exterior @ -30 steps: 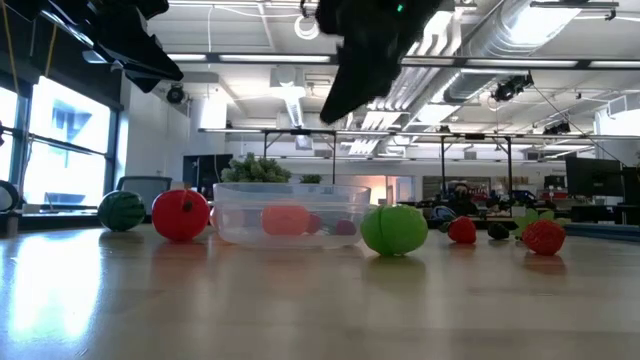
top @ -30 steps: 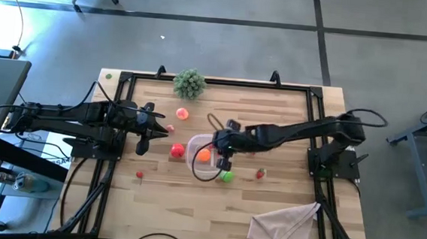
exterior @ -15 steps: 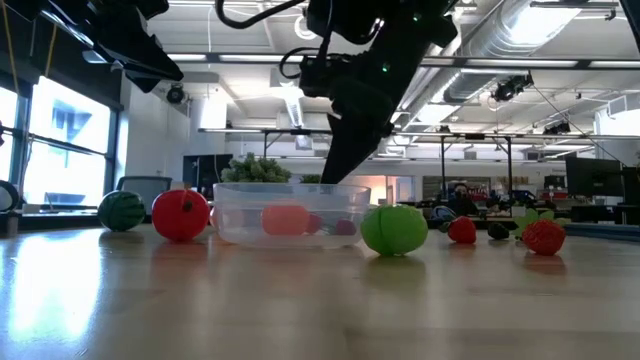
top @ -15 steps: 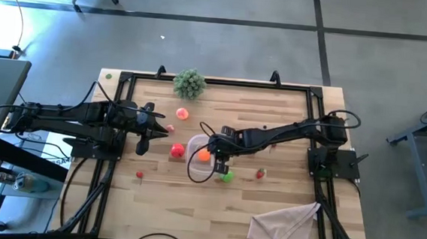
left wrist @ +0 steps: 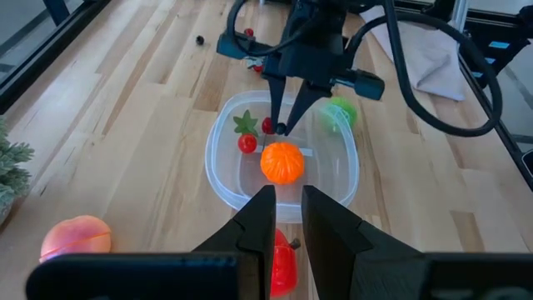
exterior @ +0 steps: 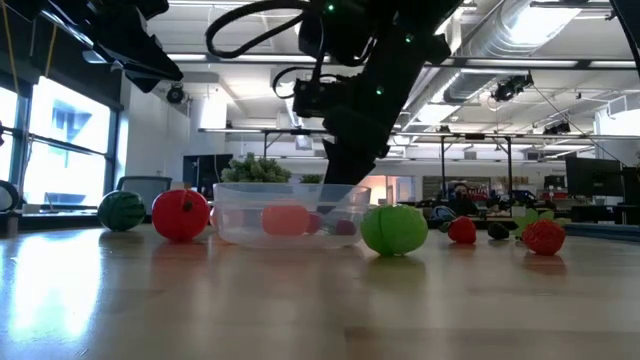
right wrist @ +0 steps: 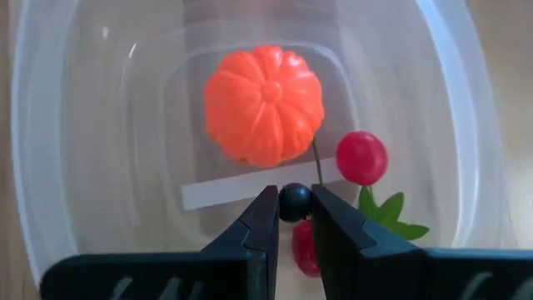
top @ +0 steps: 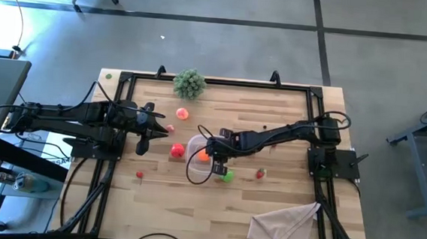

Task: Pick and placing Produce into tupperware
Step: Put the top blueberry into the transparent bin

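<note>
The right hand [right wrist: 291, 218] hangs low inside the clear, shallow plastic tub with rounded corners [top: 194, 144], and its two dark fingers are pinched on a tiny dark berry. A thin stem leads to a small round red cherry [right wrist: 361, 157], but the hand seems to hold the dark berry, like a blueberry, just over the tub floor. Right beside it in the tub lies a bumpy orange toy fruit like a little pumpkin [right wrist: 264, 104], and a small red berry with green leaves [right wrist: 306, 243] sits partly hidden under the fingers. So at least two pieces look to be in already, and the dark berry is about to join them once the fingers let go. More is left outside on the wooden tabletop [top: 274, 116]: a round green fruit [top: 227, 176] just beside the tub, a red tomato-like fruit [top: 176, 151] close on the other side, a pink peach [top: 181, 113] farther off, a small red berry [top: 260, 174] past the green one, and another small red piece [top: 139, 175] well apart. The left hand [top: 140, 145] waits near the tomato with its fingers close together, holding nothing. I would guess the job is less than half done.
</note>
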You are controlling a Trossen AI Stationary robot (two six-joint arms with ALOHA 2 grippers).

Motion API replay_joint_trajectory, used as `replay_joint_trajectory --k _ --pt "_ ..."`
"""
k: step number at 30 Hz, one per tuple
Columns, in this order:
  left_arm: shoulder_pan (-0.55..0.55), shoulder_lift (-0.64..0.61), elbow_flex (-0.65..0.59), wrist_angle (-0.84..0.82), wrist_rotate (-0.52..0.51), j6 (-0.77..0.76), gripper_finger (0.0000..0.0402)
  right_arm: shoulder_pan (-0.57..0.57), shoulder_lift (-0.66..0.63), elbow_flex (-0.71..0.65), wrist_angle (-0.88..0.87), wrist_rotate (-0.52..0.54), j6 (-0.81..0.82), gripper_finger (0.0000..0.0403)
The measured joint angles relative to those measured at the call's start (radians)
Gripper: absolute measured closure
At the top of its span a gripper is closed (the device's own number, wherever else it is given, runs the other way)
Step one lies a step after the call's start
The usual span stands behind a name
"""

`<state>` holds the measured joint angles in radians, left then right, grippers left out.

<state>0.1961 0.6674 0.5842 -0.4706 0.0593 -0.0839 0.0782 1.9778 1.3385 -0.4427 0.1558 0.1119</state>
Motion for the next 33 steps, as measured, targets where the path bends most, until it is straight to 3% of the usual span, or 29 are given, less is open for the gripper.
replay_joint_trajectory --k 17,33 --pt "0.0 0.0 0.0 0.0 0.0 0.0 0.035 -0.011 0.0 0.0 -0.008 -0.002 -0.001 0.033" --pt "0.0 0.0 0.0 0.0 0.0 0.0 0.035 -0.019 -0.001 0.0 -0.008 -0.008 -0.007 0.0328"
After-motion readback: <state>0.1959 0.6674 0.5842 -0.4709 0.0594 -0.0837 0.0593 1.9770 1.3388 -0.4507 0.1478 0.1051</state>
